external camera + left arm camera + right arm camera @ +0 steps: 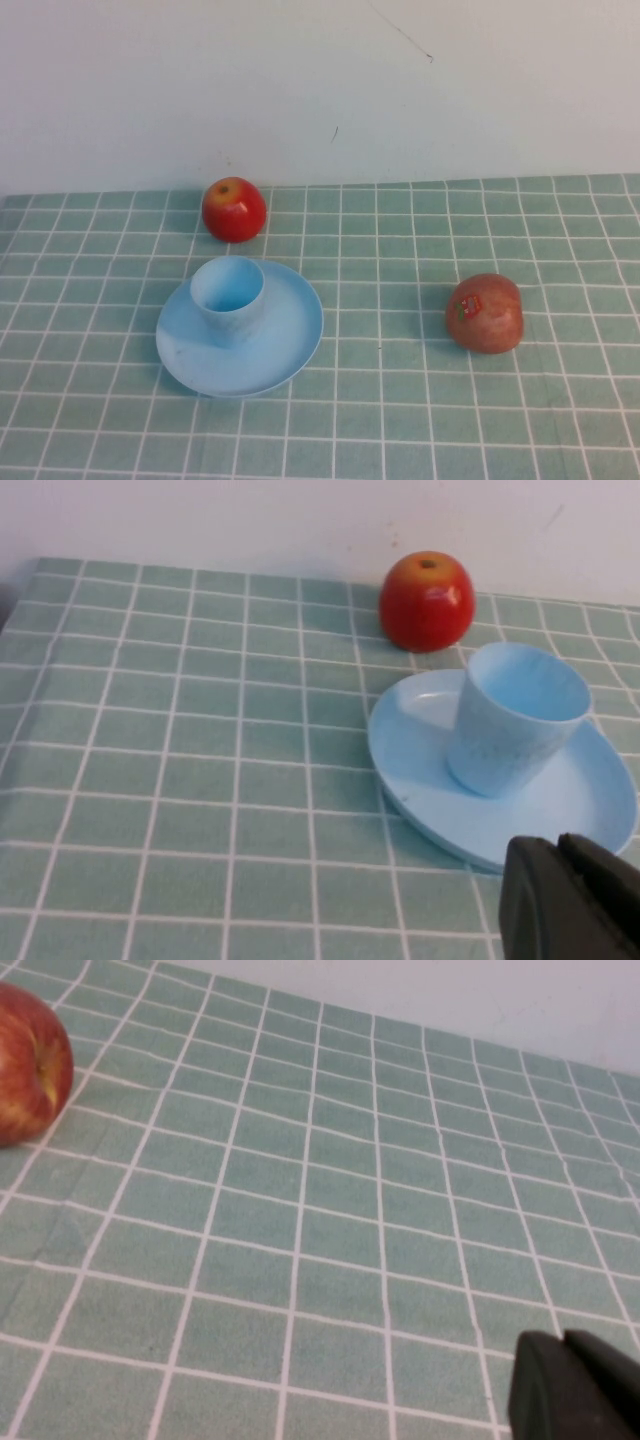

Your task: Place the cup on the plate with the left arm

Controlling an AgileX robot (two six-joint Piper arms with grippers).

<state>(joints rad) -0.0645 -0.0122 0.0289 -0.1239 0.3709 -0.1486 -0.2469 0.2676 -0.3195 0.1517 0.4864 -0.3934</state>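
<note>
The left gripper [572, 900] is sitting nearest the lens in the left wrist view, only a black corner of it showing, with nothing between its parts; its fingers are closed. It is hanging back on the robot's side of the plate [420, 780], clear of it and touching nothing. The right gripper [575, 1388] is likewise showing as one dark corner over bare checked cloth, holding nothing visible, and it is closed too. Neither arm is reaching into the high view.

Out from the left gripper, the cup [515, 720] is standing upright on the plate, mouth up, toward the plate's far-left part in the high view, so the placing looks done. The cup looks light, stiff, smooth plastic, likely slippery; a grasp across its side wall below the rim would suit, with gentle squeeze so it does not pop out.

A red apple [234, 209] is lying just behind the plate, and a duller stickered apple [485, 313] is resting well apart to the right.
</note>
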